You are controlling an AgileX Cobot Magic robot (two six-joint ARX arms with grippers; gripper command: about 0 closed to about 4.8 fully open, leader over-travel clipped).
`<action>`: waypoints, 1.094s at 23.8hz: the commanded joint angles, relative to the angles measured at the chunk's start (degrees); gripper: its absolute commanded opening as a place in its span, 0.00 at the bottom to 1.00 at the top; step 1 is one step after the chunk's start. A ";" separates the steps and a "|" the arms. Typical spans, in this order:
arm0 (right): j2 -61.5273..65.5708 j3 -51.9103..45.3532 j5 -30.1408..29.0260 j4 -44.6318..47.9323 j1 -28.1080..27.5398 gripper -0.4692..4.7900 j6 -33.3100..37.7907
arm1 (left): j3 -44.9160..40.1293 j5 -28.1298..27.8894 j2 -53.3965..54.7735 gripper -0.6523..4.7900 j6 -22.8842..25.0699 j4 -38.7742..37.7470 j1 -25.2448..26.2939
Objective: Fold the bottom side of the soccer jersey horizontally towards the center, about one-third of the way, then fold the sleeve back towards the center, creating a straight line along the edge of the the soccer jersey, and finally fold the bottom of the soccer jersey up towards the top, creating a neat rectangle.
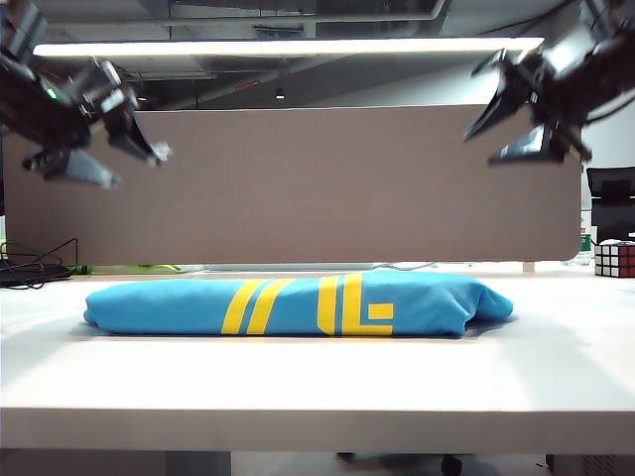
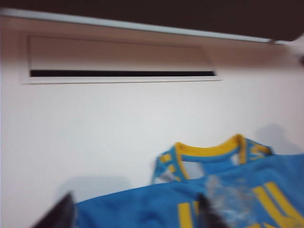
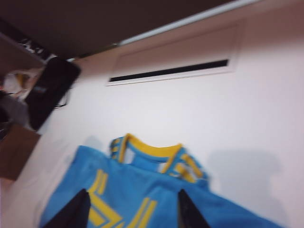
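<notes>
My left gripper [image 1: 109, 149] and right gripper [image 1: 516, 124] hang high above table [image 1: 317, 387], jaws spread, both empty. Soccer jersey [image 1: 298, 305] lies mid-table as folded blue rectangle, yellow bars up, yellow collar [image 3: 149, 149] peeking at far edge. Judgement: thin mesh – light, limp, likely slippery. Best pinch both corners of one edge through all layers, else layers slide apart.

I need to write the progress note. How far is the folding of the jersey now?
It looks nearly or fully done: the soccer jersey lies on the table as a compact folded bundle, yellow bars on top, and the collar peeks out at one end. Nothing is in hand: the left end effector and the right end effector hang open, high above it. At most, a check of neatness remains.
</notes>
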 commanded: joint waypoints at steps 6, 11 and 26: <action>-14.21 -0.52 -3.19 -16.63 0.39 0.17 -11.30 | -3.37 8.55 -16.55 0.12 4.20 -14.43 0.76; -27.26 -6.40 -1.46 -18.93 1.18 0.07 -15.17 | -9.20 4.83 -29.75 0.11 7.50 -21.00 0.76; -86.66 -52.13 21.55 -17.35 1.03 0.07 -17.59 | -51.91 -16.92 -97.74 0.11 -5.27 -20.76 -0.70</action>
